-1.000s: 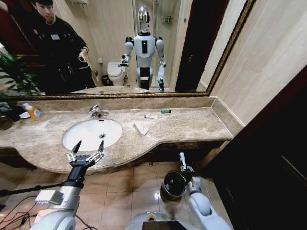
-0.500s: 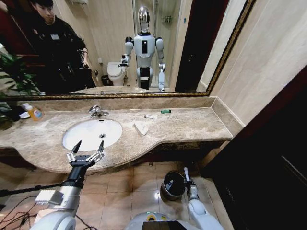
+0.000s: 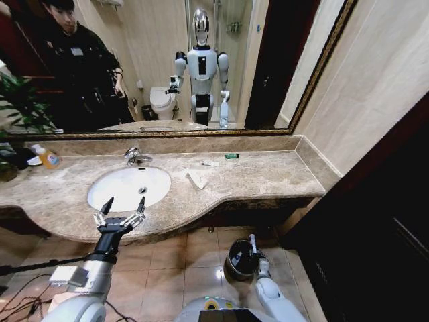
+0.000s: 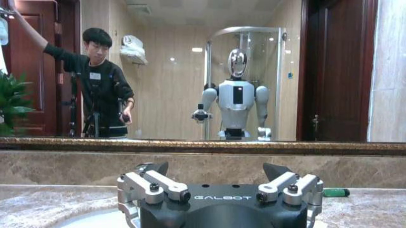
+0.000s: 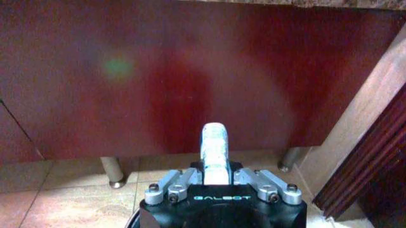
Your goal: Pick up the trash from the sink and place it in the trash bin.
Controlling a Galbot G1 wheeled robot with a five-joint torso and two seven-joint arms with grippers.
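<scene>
1. Nearest to the robot, the right hand [image 3: 253,243] is down low over the floor tiles, right beside the trash bin [image 3: 242,258], which stands under the front edge of the table.
2. The right wrist view shows that hand's fingers [image 5: 184,183] pressed in tight on a white tube [image 5: 214,152], which sticks up between them and points toward the dark red panel [image 5: 159,85] under the table.
3. In the head view the tube stands above the bin's shiny rim at its right side; whether it is over the opening or just beside it cannot be told.
4. A little farther out, the left hand [image 3: 121,213] hovers at the near edge of the table, in front of the sink [image 3: 129,186], its two fingers [image 3: 106,205] spread wide with nothing between them.
5. The left wrist view has the same spread fingers, looking toward the mirror [image 4: 190,71].
6. On the table [image 3: 268,176] to the right of the sink lies a folded white wrapper [image 3: 197,179].
7. Farther back, near the wall, sits a small white packet [image 3: 210,163], and just to its right a green piece [image 3: 231,155].
8. At the back of the sink stands the chrome faucet [image 3: 135,155].
9. Far left, by the wall, there is a bottle of orange liquid [image 3: 47,157].
</scene>
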